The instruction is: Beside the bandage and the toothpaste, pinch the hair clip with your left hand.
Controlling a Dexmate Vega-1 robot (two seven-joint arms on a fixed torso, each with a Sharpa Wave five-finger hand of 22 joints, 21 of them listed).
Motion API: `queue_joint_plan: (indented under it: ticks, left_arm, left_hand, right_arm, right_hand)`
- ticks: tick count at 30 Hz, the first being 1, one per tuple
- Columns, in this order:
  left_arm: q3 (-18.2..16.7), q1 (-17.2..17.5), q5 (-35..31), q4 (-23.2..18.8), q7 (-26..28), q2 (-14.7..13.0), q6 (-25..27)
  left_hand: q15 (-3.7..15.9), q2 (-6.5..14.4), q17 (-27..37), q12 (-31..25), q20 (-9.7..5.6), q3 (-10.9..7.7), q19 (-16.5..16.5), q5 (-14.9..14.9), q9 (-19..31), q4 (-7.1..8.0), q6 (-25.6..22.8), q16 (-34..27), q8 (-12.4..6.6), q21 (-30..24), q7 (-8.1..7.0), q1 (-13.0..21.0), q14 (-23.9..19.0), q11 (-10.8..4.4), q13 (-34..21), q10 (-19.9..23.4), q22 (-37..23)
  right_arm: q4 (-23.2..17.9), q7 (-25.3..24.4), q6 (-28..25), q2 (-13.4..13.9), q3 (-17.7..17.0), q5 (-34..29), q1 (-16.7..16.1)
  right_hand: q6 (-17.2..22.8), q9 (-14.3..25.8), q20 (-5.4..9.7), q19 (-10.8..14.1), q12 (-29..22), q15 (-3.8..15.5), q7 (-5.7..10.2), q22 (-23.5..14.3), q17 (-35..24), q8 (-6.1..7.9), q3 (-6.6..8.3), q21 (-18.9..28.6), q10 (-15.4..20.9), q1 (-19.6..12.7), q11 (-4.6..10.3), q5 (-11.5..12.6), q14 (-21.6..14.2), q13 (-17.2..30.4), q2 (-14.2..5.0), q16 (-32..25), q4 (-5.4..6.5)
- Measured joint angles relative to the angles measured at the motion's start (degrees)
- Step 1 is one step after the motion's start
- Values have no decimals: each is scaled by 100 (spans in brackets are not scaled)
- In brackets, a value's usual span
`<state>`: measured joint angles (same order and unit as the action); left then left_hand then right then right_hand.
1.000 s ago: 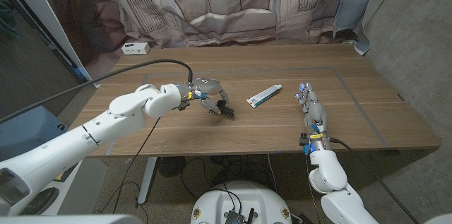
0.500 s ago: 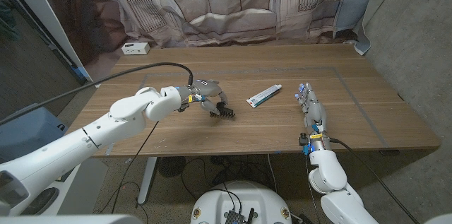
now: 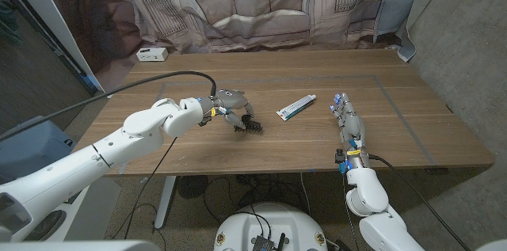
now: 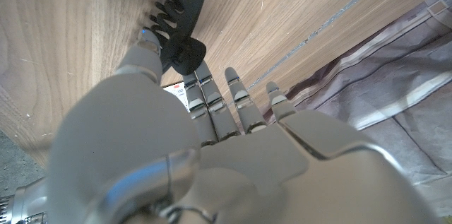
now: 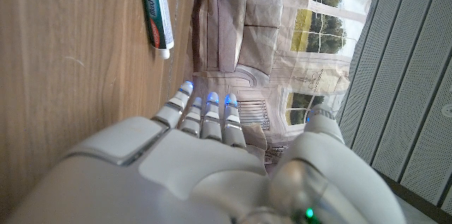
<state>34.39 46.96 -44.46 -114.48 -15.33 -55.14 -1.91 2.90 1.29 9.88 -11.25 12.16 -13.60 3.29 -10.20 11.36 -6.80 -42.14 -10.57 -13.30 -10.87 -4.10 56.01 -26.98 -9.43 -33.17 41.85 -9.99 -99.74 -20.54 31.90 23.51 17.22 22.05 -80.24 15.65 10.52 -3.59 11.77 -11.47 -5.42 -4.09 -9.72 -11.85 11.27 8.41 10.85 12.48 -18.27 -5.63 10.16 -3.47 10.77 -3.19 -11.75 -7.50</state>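
A black toothed hair clip (image 3: 252, 126) lies at the tips of my left hand (image 3: 234, 111), left of the table's middle. In the left wrist view the thumb and a finger pinch the clip's (image 4: 178, 13) rounded grip end, its teeth pointing away over the wood. The printed end of the toothpaste tube peeks out under the fingers. The white and green toothpaste tube (image 3: 296, 107) lies a short way to the right of the clip. My right hand (image 3: 349, 124) stays near the front right edge, fingers straight, holding nothing.
A small white box (image 3: 150, 54) sits at the back left corner. A black cable (image 3: 170, 76) arcs over the left arm. The toothpaste tube (image 5: 157, 10) lies to the left of the right hand's fingertips. A printed curtain hangs behind the table.
The left hand's fingers have not closed further around the clip. The right hand and the toothpaste have not moved.
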Motion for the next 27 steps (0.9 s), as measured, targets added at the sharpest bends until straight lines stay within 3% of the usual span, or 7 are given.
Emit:
queue_joint_plan:
  ticks: [15, 27]
  left_arm:
    - [63, -26, -18, 78, -90, 54, 47]
    - [79, -34, -18, 92, -110, 50, 94]
  left_hand:
    - [-22, 0, 0, 0, 25, 0, -26, 0, 0, 0, 25, 0, 45, 0, 25, -60, 38, -25, -1, -116, 0]
    - [-12, 17, 0, 1, -5, 0, -56, 0, 0, 0, 242, 0, 145, 0, 33, -138, 111, 48, 26, -311, 0]
  right_arm:
    - [-58, -6, -51, 49, -25, 29, -43]
    - [-75, -11, -67, 61, -33, 41, -47]
  right_hand:
    - [0, 0, 0, 0, 0, 0, 0, 0, 0, 0, 0, 0, 0, 0, 0, 0, 0, 0, 0, 0, 0]
    - [0, 0, 0, 0, 0, 0, 0, 0, 0, 0, 0, 0, 0, 0, 0, 0, 0, 0, 0, 0, 0]
